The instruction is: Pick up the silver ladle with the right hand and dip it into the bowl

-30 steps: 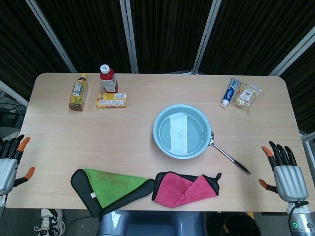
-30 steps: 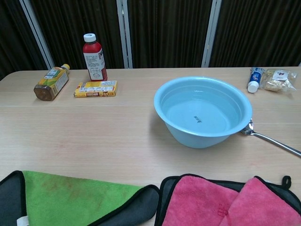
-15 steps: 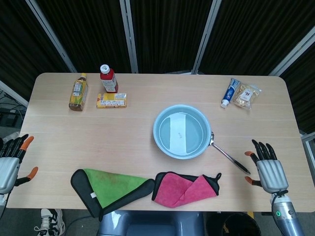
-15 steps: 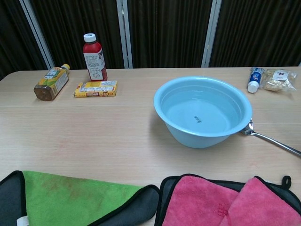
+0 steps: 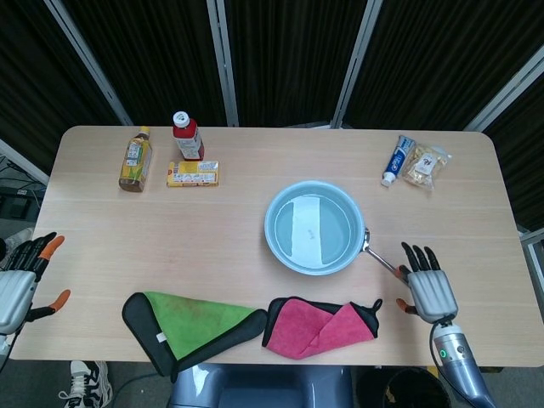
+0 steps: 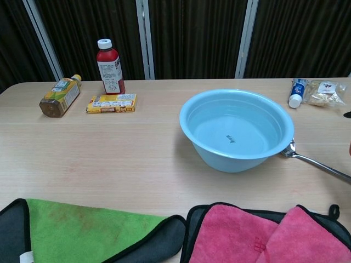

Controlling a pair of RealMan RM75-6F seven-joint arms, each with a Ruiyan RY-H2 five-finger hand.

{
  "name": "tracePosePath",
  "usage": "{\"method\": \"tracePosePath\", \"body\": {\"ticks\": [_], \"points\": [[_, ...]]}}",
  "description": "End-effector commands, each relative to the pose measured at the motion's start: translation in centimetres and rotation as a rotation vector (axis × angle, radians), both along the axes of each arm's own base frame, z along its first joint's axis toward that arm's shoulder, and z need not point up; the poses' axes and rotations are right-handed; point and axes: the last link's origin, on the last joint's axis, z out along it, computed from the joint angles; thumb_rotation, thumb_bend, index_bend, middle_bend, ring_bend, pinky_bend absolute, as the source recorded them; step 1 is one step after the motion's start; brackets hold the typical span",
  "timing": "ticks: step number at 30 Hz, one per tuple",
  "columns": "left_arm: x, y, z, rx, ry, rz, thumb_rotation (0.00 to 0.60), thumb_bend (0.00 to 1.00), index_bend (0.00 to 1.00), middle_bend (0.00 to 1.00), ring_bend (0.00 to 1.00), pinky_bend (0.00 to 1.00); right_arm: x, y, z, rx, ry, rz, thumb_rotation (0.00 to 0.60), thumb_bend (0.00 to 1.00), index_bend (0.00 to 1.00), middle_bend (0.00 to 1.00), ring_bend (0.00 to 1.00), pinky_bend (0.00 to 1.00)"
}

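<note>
The light blue bowl point(image 5: 315, 227) holds water at the table's middle right, also seen in the chest view point(image 6: 236, 129). The silver ladle point(image 5: 382, 259) lies flat on the table just right of the bowl, its scoop against the bowl's side and its handle point(image 6: 315, 165) running toward the front right. My right hand point(image 5: 427, 288) hovers open, fingers spread, over the handle's dark outer end, which it hides. My left hand point(image 5: 21, 279) stays open at the table's left front edge.
A green cloth point(image 5: 192, 323) and a pink cloth point(image 5: 320, 325) lie along the front edge. At the back left are a tea bottle point(image 5: 135, 159) lying on its side, a red bottle point(image 5: 187, 136) and a yellow box point(image 5: 193, 173). A toothpaste tube point(image 5: 397, 160) and snack packet point(image 5: 425, 167) lie back right.
My right hand has moved left and inward from the table's right edge, arriving over the ladle handle's end. The left hand has barely shifted. The ladle and bowl have not moved.
</note>
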Motion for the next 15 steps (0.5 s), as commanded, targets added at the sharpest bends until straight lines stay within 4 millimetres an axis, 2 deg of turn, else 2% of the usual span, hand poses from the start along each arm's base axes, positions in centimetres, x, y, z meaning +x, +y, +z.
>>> {"method": "tracePosePath", "body": {"ticks": [1, 9, 15], "points": [[-0.1, 0.0, 0.1, 0.004, 0.004, 0.004, 0.600, 0.31, 0.00, 0.00, 0.00, 0.00, 0.1, -1.0, -0.5, 0.011, 0.011, 0.000, 0.600, 0.17, 0.43, 0.00, 0.00, 0.00], [-0.2, 0.2, 0.0, 0.013, 0.017, 0.017, 0.600, 0.32, 0.00, 0.00, 0.00, 0.00, -0.3, -2.9, -0.8, 0.013, 0.003, -0.027, 0.600, 0.18, 0.43, 0.00, 0.00, 0.00], [-0.1, 0.6, -0.4, -0.002, 0.018, 0.016, 0.600, 0.32, 0.00, 0.00, 0.00, 0.00, -1.4, -4.0, -0.7, 0.012, 0.001, -0.068, 0.600, 0.18, 0.43, 0.00, 0.00, 0.00]]}}
